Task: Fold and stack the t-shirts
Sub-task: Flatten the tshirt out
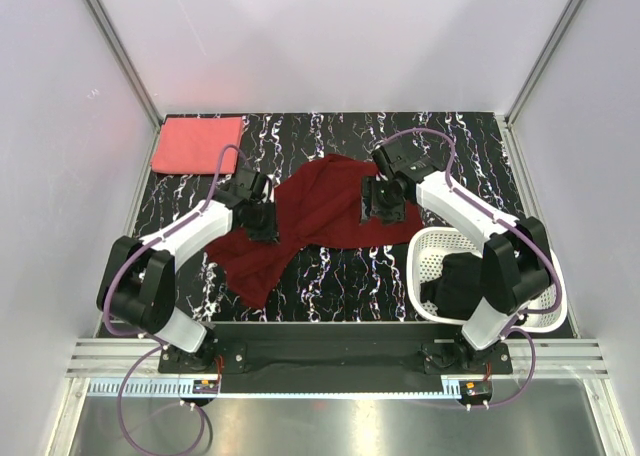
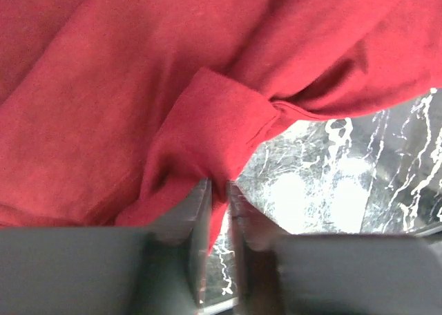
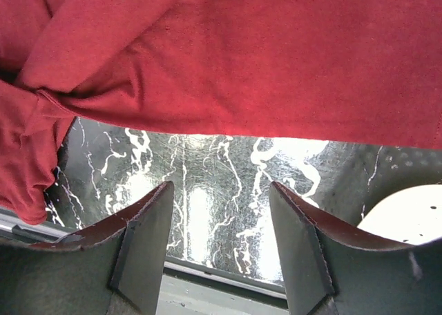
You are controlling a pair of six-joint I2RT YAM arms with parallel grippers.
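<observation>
The dark maroon t-shirt [image 1: 320,211] lies crumpled and spread across the middle of the black marbled table. My left gripper [image 1: 262,219] is at its left edge, shut on a fold of the maroon cloth [image 2: 207,121], pinched between the fingers [image 2: 200,211]. My right gripper [image 1: 380,211] hovers at the shirt's right side, open and empty, with the maroon shirt's straight edge [image 3: 262,66] just ahead of its fingers [image 3: 148,218]. The coral pink t-shirt [image 1: 197,144] lies folded at the far left corner. The black t-shirt [image 1: 458,284] sits in the basket.
A white plastic lattice basket [image 1: 432,251] stands at the near right, beside the right arm's base; its rim shows in the right wrist view [image 3: 407,218]. White walls enclose the table on three sides.
</observation>
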